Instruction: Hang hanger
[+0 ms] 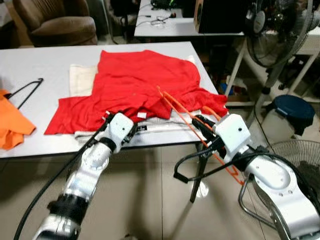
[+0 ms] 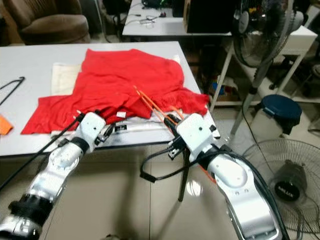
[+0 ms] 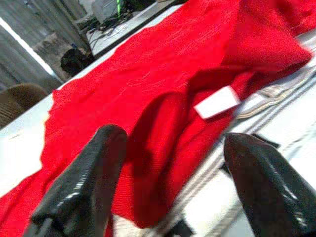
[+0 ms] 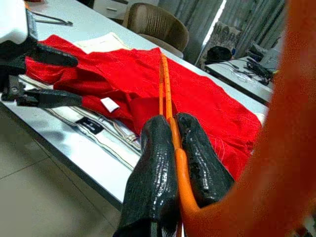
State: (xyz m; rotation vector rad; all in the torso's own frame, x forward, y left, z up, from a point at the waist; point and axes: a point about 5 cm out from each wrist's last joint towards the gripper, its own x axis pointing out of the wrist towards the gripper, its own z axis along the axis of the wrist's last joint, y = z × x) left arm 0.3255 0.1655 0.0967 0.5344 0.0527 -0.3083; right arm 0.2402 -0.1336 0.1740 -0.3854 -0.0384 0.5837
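A white desk (image 1: 30,65) runs across the room, with a brown armchair (image 1: 55,20) behind its far edge, a second desk (image 1: 165,25) further back, and a standing fan (image 1: 280,35) off its right end. A second fan (image 2: 292,175) lies on the tiled floor near the right arm.

A red shirt (image 1: 135,85) is spread over the right half of the desk, reaching the near edge and the near right corner. Its white label (image 3: 217,102) shows at a fold close to the near edge. Under it lie a cream cloth (image 1: 80,77) and what looks like a striped grey garment (image 1: 160,127), though little of that can be made out.

An orange cloth (image 1: 12,125) lies at the left end of the desk, beside a black hanger (image 1: 25,92).

The orange hanger (image 1: 180,107) is thin plastic. It slants from the red shirt near the right corner down past the near edge.

The right gripper (image 4: 170,148) hangs just off the near right corner, its fingers pressed together on the hanger's thin bar.

The left gripper (image 3: 173,163) is at the near edge, fingers spread apart, just in front of the shirt's folded hem.
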